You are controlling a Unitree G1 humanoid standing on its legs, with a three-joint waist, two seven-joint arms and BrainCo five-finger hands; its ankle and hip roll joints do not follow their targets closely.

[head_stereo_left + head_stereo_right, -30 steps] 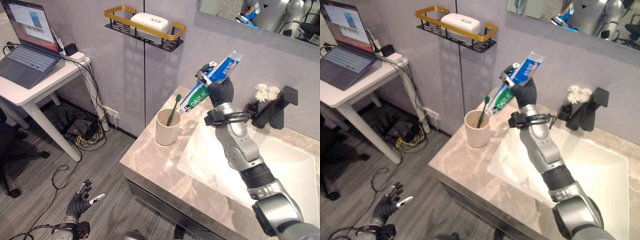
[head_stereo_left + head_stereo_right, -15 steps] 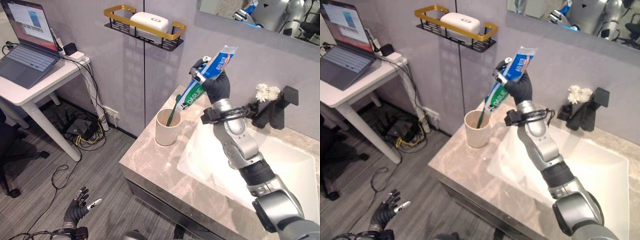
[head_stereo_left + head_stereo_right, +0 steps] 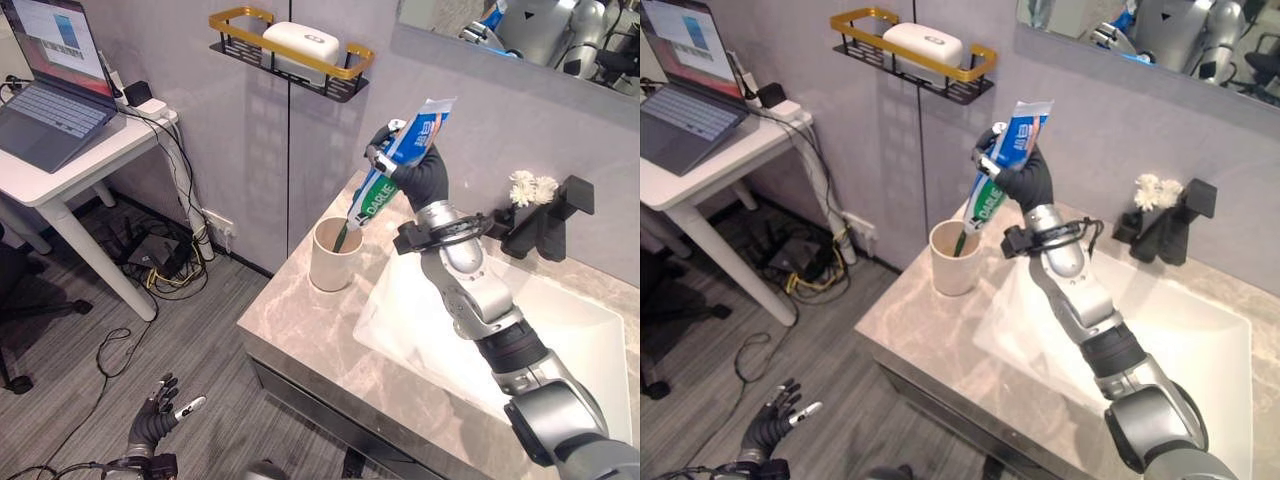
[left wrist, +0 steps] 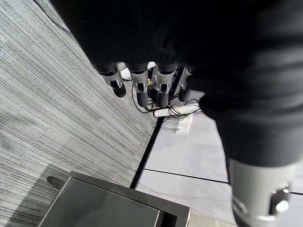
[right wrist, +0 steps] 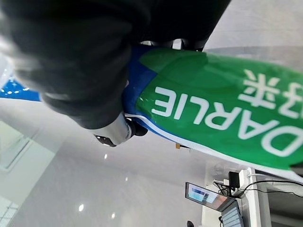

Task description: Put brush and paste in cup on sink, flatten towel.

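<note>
- Right hand (image 3: 415, 172): raised above the counter (image 3: 300, 320), fingers wrapped round the middle of the paste (image 3: 396, 160).
- Paste: tube held steeply tilted, lower end just over the cup's mouth, crimped end pointing up toward the mirror (image 3: 520, 30). Not yet inside.
- Cup (image 3: 331, 255): upright on the counter, near its left edge, beside the sink (image 3: 560, 330).
- Brush (image 3: 959, 240): green, standing in the cup and leaning toward the tube.
- Left hand (image 3: 156, 423): low by the floor, fingers loosely spread, holding nothing.
- Towel: cannot be made out.
- Risk, tip-over: the tube's end could catch the cup's rim or press on the brush; the cup looks light and may topple toward the counter edge.
- Risk, miss: released at this tilt, the tube could slide off the rim onto the counter or into the sink.
- Risk, lean: a long tube in a short cup may lever it over once released.
</note>
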